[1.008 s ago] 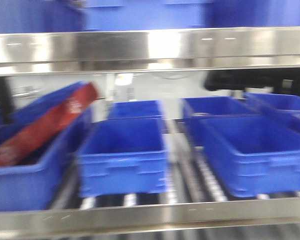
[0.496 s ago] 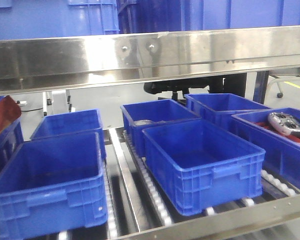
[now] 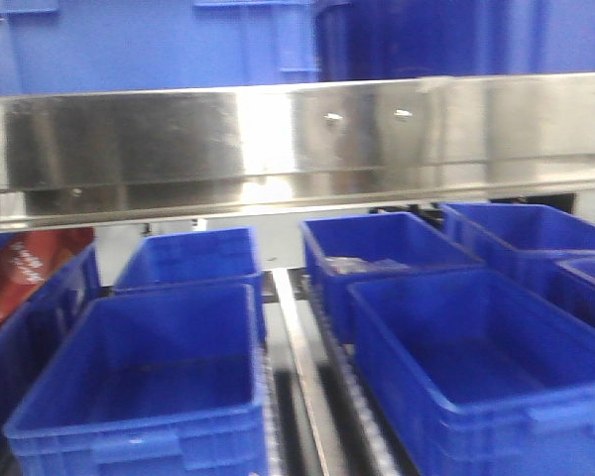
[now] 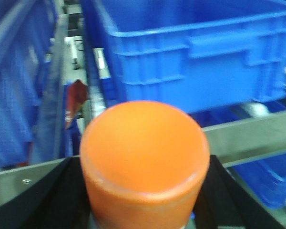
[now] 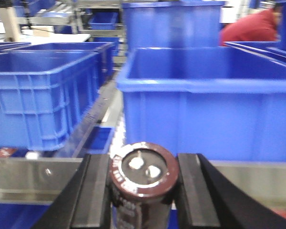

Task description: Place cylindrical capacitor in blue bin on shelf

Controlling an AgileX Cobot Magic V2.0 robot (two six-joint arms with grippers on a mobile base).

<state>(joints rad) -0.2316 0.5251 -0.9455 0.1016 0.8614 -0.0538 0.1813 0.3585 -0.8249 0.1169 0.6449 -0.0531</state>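
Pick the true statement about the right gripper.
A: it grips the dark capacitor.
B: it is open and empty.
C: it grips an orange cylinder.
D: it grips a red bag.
A: in the right wrist view the capacitor sits clamped between the black fingers of the right gripper; the orange cylinder is in the left gripper.

Warehouse: steel roller shelf (image 3: 278, 139) lined with blue bins (image 3: 178, 441)

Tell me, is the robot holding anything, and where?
Yes. The right gripper pinches the capacitor by its sides, below the silvery top. The left gripper squeezes an orange cylinder by its sides.
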